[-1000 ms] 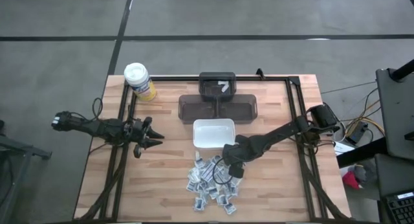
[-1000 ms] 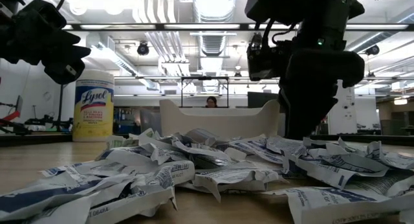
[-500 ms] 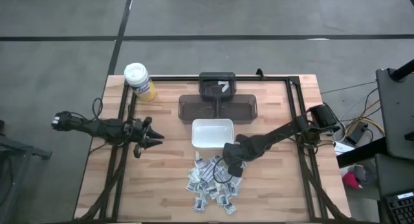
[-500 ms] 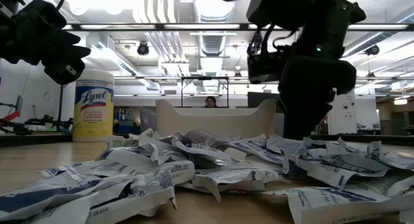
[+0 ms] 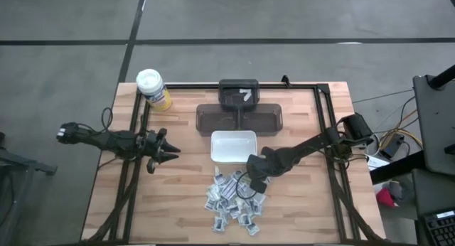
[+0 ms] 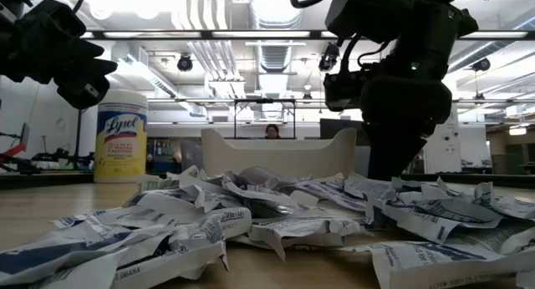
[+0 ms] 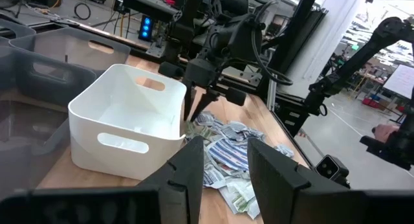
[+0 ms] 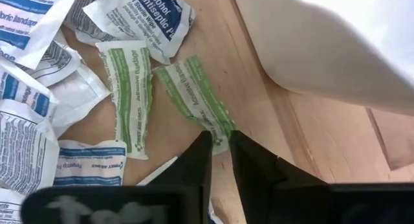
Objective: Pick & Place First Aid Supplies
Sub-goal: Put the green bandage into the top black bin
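Left gripper (image 5: pixel 169 156): we see it waiting at nine o'clock on the table, well clear of the pile, its fingers set narrowly apart and holding nothing.
Yellow canister (image 5: pixel 153 88): standing at eleven o'clock, white lid on.
Grey bins (image 5: pixel 239 114): at twelve o'clock, just beyond the dish.
White dish (image 5: pixel 234 147): centre of the table, and we make out no packet inside it.
First aid supplies (image 5: pixel 232 198): a loose heap of flat packets at six o'clock, just below the dish.
Right gripper (image 8: pixel 220 149): down at the pile's far edge beside the dish wall, fingers drawn narrow and pinching the end of a green-printed packet (image 8: pixel 196 101) that lies flat on the wood.
Step in hand: we judge this the grasp, one packet being nipped.
Next move: calls for a clean lift with only that packet, then a short carry over the dish rim before letting go.
Surface: pale wooden planks (image 5: pixel 185 196) in a dark frame.
Room: an open workshop with ceiling lights; a person (image 6: pixel 272 131) sits far behind the dish.
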Robot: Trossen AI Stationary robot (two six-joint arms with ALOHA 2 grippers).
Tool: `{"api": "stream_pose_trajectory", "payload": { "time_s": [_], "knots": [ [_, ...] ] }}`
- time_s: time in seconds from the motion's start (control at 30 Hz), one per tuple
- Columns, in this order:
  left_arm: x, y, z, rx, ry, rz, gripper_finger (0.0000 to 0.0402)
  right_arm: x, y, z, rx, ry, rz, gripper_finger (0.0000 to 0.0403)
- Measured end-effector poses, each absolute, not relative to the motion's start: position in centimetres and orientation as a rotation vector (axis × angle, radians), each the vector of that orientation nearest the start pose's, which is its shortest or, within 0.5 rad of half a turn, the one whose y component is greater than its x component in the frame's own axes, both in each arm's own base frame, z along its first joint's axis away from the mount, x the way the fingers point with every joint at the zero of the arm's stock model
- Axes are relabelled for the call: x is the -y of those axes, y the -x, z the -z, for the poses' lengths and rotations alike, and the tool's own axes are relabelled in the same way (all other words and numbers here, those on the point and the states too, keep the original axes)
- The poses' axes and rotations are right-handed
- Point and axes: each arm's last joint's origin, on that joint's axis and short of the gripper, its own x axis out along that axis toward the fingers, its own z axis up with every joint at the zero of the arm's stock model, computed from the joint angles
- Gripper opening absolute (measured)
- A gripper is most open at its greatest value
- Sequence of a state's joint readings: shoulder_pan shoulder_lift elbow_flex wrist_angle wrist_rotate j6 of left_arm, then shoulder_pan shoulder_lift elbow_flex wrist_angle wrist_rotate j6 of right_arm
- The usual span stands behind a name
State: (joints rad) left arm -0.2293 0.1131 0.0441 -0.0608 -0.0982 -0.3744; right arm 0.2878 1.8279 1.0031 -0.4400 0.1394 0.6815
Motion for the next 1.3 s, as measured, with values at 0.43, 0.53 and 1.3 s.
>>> {"api": "stream_pose_trajectory", "payload": {
  "time_s": [0.43,0.53,1.3],
  "knots": [
    [2.0,-10.0,-16.4,-0.151,0.351,0.106,0.0115,-8.6,-30.0,-14.8,-1.278,-0.345,0.281,0.0008],
    [2.0,-10.0,-16.4,-0.151,0.349,0.106,0.0115,-8.6,-29.5,-16.2,-1.267,-0.373,0.259,0.0008],
    [2.0,-10.0,-16.4,-0.15,0.347,0.101,0.0115,-1.1,-28.0,-29.1,-0.592,-0.278,0.291,0.0008]
  ]
}}
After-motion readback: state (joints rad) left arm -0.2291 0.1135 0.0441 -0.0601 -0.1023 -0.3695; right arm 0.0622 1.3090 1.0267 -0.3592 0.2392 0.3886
